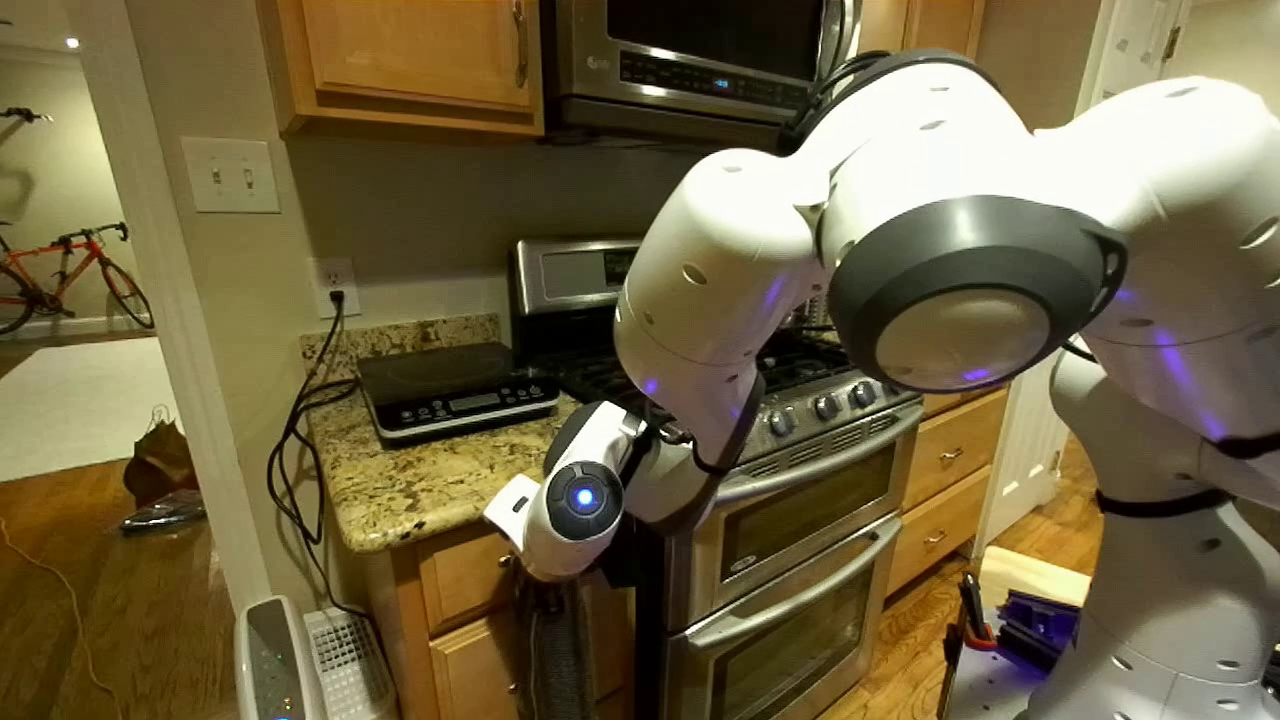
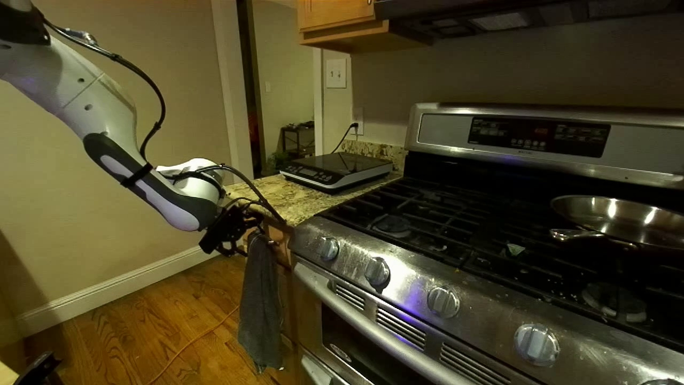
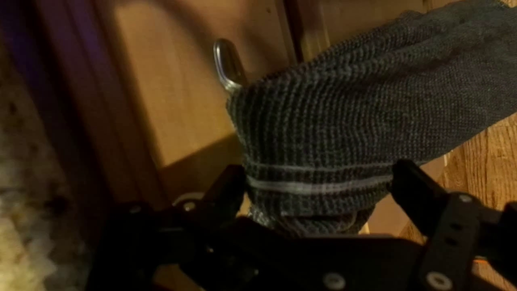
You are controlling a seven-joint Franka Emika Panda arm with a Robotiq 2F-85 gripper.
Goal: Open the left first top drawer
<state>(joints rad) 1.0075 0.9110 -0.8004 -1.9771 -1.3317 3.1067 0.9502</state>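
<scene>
Beige wall [image 2: 181, 69], white baseboard [image 2: 115, 289], wooden floor [image 2: 133, 321].

The drawer front [image 3: 173, 101] is smooth, honey-toned wood, its handle [image 3: 228, 62] polished silvery metal, and the towel [image 3: 323, 121] a rough, matt, ribbed grey cloth — the gripper [image 3: 319, 173] dull black with shinier metal screw heads [image 3: 439, 280]. The counter [image 1: 430, 490] looks like glossy speckled stone, the portable cooktop [image 2: 342, 163] like dark, shiny glass, the arm [image 1: 700, 260] like smooth, glossy white plastic. Shiny, smudged metal faces the range front [image 2: 411, 291] — the pan [image 2: 636, 214] is gleaming, smooth metal, the floor [image 2: 160, 315] grained wood with a soft sheen.
</scene>
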